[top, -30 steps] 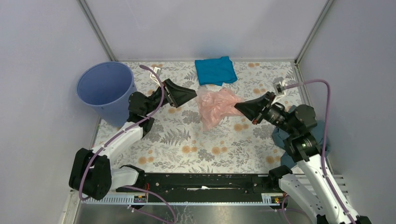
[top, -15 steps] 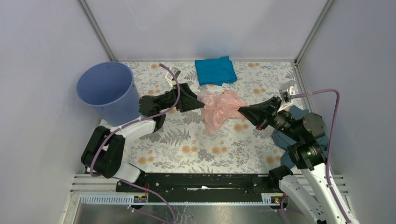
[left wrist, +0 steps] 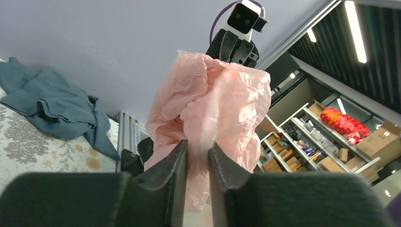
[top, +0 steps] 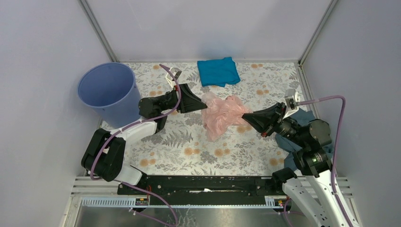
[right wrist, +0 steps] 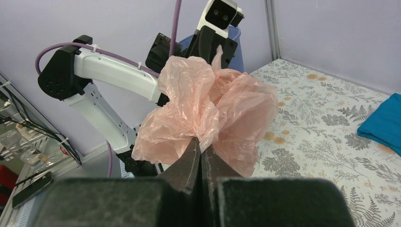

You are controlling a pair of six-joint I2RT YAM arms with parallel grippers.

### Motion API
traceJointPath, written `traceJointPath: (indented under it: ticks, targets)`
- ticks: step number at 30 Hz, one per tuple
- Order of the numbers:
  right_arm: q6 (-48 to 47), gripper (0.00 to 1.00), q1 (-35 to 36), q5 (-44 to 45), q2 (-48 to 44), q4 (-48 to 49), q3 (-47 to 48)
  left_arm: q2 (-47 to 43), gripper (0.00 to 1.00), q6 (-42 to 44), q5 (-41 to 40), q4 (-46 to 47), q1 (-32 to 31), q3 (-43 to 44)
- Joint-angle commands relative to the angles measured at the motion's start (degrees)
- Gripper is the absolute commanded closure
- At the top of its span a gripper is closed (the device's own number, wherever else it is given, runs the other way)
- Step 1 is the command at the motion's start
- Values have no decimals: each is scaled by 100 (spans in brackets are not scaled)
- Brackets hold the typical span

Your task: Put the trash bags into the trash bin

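The pale-pink trash bag (top: 221, 113) hangs crumpled above the middle of the floral table, held from both sides. My left gripper (top: 204, 105) reaches it from the left; in the left wrist view its jaws (left wrist: 198, 144) pinch a fold of the trash bag (left wrist: 208, 104). My right gripper (top: 244, 116) comes from the right, and in the right wrist view it (right wrist: 201, 142) is shut tight on the trash bag's (right wrist: 213, 104) film. The lavender-blue trash bin (top: 106, 85) stands upright at the far left, apart from the bag.
A bright blue folded cloth (top: 217, 71) lies at the back centre. A grey-blue cloth (top: 302, 117) sits at the right edge, partly under my right arm. Walls enclose the table on three sides.
My left gripper moved the last short way to the bag and closed on its left side. My right gripper stayed shut on the bag, and its arm drew back to the right.
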Motion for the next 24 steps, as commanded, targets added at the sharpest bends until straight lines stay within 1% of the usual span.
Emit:
traceJointPath:
  ticks: [1, 2, 3, 4, 5, 6, 7, 8, 9, 10, 11, 12, 13, 14, 15, 16, 17, 19, 21, 22, 23, 24]
  targets:
    - [74, 100, -22, -152, 96, 139, 48, -149, 85, 122, 126, 320, -37, 244]
    - [41, 99, -21, -109, 77, 91, 41, -178, 92, 194, 160, 160, -30, 288]
    - [-15, 95, -21, -29, 57, -2, 36, -228, 99, 312, 181, 38, -10, 310]
    - [-86, 88, -22, 65, 24, -123, 32, -324, 100, 466, 175, -263, 8, 316]
    - [-199, 81, -21, 190, -16, -318, 31, -441, 100, 813, 126, -620, 50, 305]
    - [-349, 76, -21, 389, -54, -573, 35, -621, 100, 1067, 36, -1134, 96, 289]
    - [-516, 68, -21, 692, -83, -971, 58, -833, 100, 1709, -127, -1838, 144, 289]
    - [-665, 58, -21, 1184, -113, -1414, 81, -1071, 100, 2425, -394, -2871, 194, 328]
    - [-754, 44, -21, 1751, -133, -1764, 65, -1354, 100, 3234, -821, -4042, 221, 434]
    - [-800, 30, -21, 2394, -148, -2105, 29, -1701, 100, 4000, -1793, -5409, 221, 617]
    - [-744, 20, -21, 3153, -156, -2400, -29, -1896, 100, 4535, -2583, -6371, 188, 756]
    - [-606, 11, -26, 3796, -122, -2648, -93, -2039, 100, 4811, -3155, -6910, 168, 832]
    - [-461, 6, -28, 4426, -53, -2881, -115, -2130, 100, 4947, -3543, -7182, 163, 861]
    - [-397, 4, -24, 4643, 63, -3035, -104, -2176, 100, 5019, -3736, -7317, 165, 883]
    - [-431, 3, -23, 4532, 186, -3078, -77, -2186, 100, 5058, -3759, -7357, 165, 901]
    - [-467, 1, -21, 4164, 296, -3024, -53, -2169, 100, 5046, -3702, -7331, 166, 911]
    - [-491, 1, -21, 3648, 405, -2895, -30, -2137, 100, 5010, -3628, -7295, 165, 907]
    - [-487, 3, -21, 2101, 639, -2250, 1, -2045, 100, 4910, -3552, -7258, 165, 910]
    - [-29, 4, -13, 876, 899, -1501, -35, -1926, 100, 4855, -3443, -7269, 166, 945]
    - [294, 4, -8, 527, 1026, -1062, -110, -1871, 100, 4824, -3366, -7270, 165, 967]
    - [709, 3, 7, 211, 1138, -412, -305, -1833, 100, 4775, -3283, -7255, 165, 979]
    - [1108, 1, 46, 147, 1256, 159, -483, -1801, 100, 4733, -3205, -7212, 165, 977]
